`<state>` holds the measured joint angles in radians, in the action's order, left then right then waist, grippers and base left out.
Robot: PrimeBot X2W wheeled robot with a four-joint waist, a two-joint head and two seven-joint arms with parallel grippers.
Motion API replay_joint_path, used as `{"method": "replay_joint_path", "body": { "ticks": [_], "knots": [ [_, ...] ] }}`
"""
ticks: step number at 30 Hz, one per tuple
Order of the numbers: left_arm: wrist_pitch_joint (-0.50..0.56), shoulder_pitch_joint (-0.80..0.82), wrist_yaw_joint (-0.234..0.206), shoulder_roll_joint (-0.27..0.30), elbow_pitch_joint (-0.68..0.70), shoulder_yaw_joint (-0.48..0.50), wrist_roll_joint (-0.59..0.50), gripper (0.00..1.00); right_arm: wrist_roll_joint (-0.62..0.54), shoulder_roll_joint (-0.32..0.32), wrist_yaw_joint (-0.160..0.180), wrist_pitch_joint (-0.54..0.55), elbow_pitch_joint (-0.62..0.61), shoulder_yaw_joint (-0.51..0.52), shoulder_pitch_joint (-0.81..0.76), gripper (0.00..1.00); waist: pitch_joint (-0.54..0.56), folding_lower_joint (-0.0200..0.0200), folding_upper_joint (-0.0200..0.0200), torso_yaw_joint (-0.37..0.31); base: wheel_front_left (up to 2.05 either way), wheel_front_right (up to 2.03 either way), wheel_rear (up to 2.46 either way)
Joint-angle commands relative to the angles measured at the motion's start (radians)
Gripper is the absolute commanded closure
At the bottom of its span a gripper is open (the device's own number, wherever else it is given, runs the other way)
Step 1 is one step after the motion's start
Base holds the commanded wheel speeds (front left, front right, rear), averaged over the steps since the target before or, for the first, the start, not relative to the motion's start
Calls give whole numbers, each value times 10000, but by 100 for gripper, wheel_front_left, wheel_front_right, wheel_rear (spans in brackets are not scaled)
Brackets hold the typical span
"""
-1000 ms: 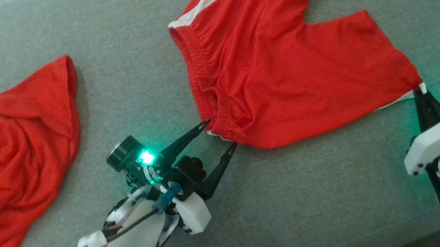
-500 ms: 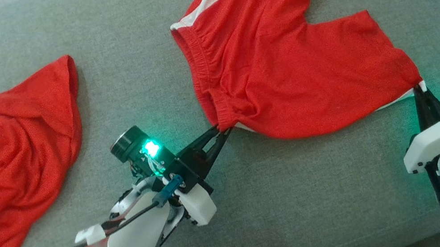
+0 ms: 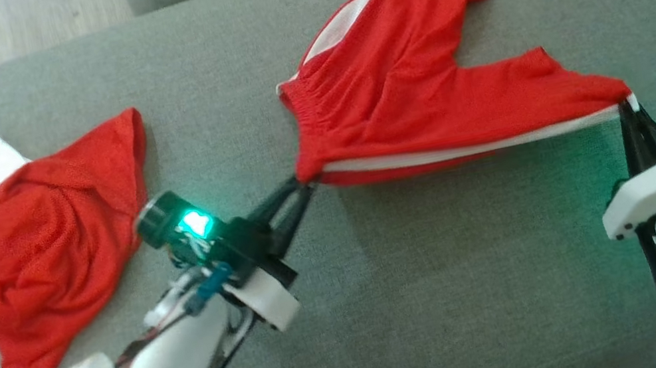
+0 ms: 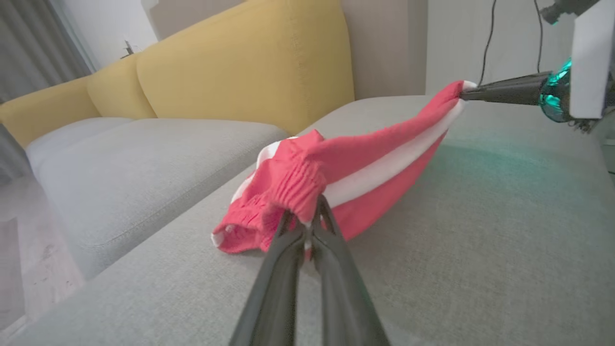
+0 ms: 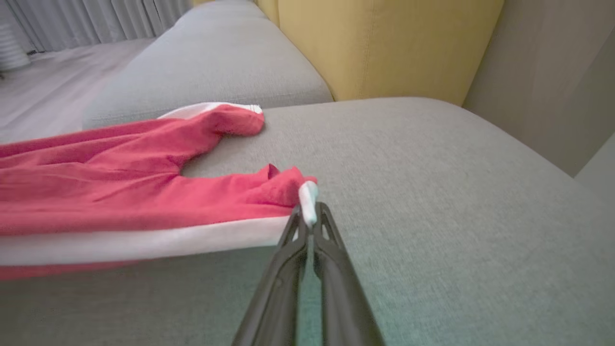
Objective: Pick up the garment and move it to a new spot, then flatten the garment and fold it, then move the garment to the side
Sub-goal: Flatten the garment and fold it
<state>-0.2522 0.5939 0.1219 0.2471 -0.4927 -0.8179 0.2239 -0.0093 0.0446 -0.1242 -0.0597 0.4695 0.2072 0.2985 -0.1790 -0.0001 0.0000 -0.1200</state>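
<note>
The left gripper (image 3: 301, 186) has its two dark fingers squeezed together on the stretchy waistband corner (image 4: 299, 192) of the red shorts (image 3: 407, 96). The right gripper (image 3: 628, 107) is pinched tight on the white-tipped leg corner (image 5: 307, 194) at the other end. Between them, one edge of the shorts is lifted and pulled into a line, with the white stripe (image 3: 463, 148) showing. The rest lies on the grey sofa seat (image 3: 456, 296). The cloth looks thin, light and floppy (like sports mesh), so it will probably sag and bunch wherever nothing holds it. The corners and the thick waistband seem the best spots to grab. Another red garment (image 3: 41, 241) lies well apart on the left.
</note>
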Motion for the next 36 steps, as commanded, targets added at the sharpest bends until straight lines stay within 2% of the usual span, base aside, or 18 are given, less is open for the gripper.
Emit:
{"method": "replay_joint_path", "body": {
  "ticks": [1,4,8,15,19,23,28,30,33,36],
  "knots": [
    [-94,366,-102,297,344,506,136,100,84,56,-65,68,-477,-356,487,100,131,1,0,5,0,0,0],
    [-36,822,-27,599,350,584,281,100,288,75,-65,406,-950,-649,855,100,400,1,0,-18,0,0,0],
    [479,1708,57,1017,338,530,666,100,880,406,-65,852,-1485,-1060,1650,100,847,1,0,-74,0,0,0],
    [1436,3205,84,1880,740,-126,2107,100,1690,1043,-65,1274,-1811,-1896,2933,100,1570,1,0,-195,0,0,0],
    [1842,3708,86,2362,1215,-327,2867,100,1987,1263,-65,1237,-2190,-2228,3169,100,1780,1,0,-171,0,0,0],
    [2323,3423,86,2622,1977,-188,3771,100,2155,1328,-65,1359,-2825,-2245,2842,100,1841,1,0,-95,0,0,0],
    [3085,2564,46,3050,3250,-188,4690,100,2181,1380,-65,1828,-3628,-2191,2327,100,1560,1,0,-59,0,0,0],
    [3442,2735,-112,3307,3626,27,4871,100,2116,1433,-65,2092,-3766,-2205,2553,100,1046,1,0,-61,0,0,0],
    [3595,3064,-216,3220,3536,290,5117,100,2156,1447,-65,2210,-3558,-2360,3029,100,601,1,0,-105,0,0,0],
    [3821,3881,-236,2881,3054,664,5492,100,2466,1370,-65,2304,-2666,-2583,4212,100,-129,1,0,-252,0,0,0]
  ]
}}
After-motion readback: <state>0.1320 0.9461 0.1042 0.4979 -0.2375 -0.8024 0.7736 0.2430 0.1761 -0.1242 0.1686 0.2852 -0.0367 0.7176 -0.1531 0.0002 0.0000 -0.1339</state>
